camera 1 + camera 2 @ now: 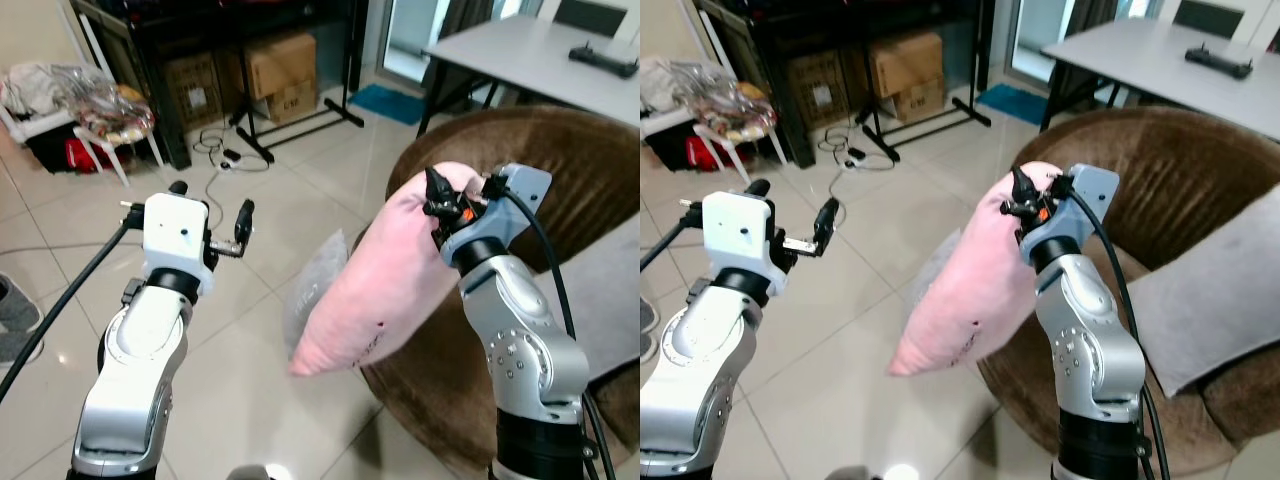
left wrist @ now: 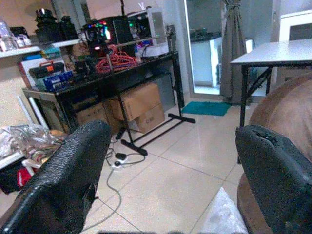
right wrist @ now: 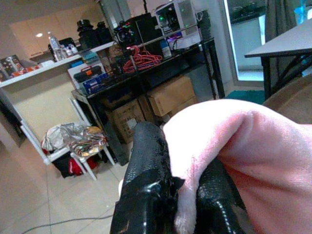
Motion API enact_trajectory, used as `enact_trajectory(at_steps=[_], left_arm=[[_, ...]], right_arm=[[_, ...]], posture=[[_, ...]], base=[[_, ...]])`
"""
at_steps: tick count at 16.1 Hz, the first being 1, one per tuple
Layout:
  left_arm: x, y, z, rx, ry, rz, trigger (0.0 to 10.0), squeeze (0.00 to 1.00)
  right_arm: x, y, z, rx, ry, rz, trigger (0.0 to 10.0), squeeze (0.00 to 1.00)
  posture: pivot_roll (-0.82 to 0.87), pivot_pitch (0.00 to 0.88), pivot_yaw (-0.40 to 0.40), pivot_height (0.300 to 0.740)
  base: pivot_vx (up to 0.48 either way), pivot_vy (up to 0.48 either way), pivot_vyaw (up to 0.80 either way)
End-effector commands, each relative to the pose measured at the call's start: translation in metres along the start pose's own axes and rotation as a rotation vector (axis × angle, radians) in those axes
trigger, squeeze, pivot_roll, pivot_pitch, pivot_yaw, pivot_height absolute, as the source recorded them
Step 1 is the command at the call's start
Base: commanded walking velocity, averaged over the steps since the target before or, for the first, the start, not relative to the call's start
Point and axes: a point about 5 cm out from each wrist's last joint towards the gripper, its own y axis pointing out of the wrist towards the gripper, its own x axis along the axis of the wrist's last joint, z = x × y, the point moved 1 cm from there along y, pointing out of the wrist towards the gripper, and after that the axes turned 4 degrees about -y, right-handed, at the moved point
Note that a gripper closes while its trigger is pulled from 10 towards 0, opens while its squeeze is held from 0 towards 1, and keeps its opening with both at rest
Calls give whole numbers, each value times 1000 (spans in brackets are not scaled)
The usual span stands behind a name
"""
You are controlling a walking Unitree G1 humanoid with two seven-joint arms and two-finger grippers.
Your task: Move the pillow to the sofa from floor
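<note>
A pink pillow (image 1: 372,290) hangs in the air, its lower corner over the tiled floor and its top edge beside the brown round sofa (image 1: 560,160). My right gripper (image 1: 437,200) is shut on the pillow's top corner; the right wrist view has pink cloth (image 3: 243,141) pinched between the black fingers (image 3: 146,180). My left gripper (image 1: 212,215) is raised to the left of the pillow, open with nothing in it. Its two fingertips (image 2: 63,175) stand wide apart in the left wrist view.
A grey cushion (image 1: 1210,300) lies on the sofa seat. A grey pillow lies on the floor behind the pink one. A grey table (image 1: 540,55) stands behind the sofa. Cardboard boxes (image 1: 275,70), a black rack and cables (image 1: 225,150) are at the back left.
</note>
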Motion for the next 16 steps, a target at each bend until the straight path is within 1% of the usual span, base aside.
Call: enact_trajectory(at_steps=[1, 5, 9, 10, 14, 16], left_arm=[[0, 1, 2, 0, -4, -1, 10000, 0], [1, 1, 2, -2, -7, -1, 10000, 0], [0, 1, 2, -9, -8, 2, 10000, 0], [0, 1, 2, -11, -8, 3, 10000, 0], [0, 2, 1, -19, -9, 5, 10000, 0], [-1, 2, 0, -14, -10, 10, 10000, 0]], right_arm=[[7, 0, 2, 14, 8, -38, 10000, 0], [6, 0, 1, 11, 13, -34, 10000, 0], [5, -1, -1, 0, 22, -32, 10000, 0], [5, -1, -1, -4, 23, -31, 10000, 0], [5, -2, -3, -14, 14, -36, 10000, 0], [5, -3, -5, -25, 15, -38, 10000, 0]], posture=[[110, 0, 9, 740], [112, 0, 9, 740], [112, 0, 9, 740], [107, 0, 20, 740], [107, 0, 20, 740], [106, 0, 23, 740]], base=[[270, 0, 0], [271, 0, 0], [277, 0, -800], [274, 0, -800], [277, 0, -800], [126, 0, -222]])
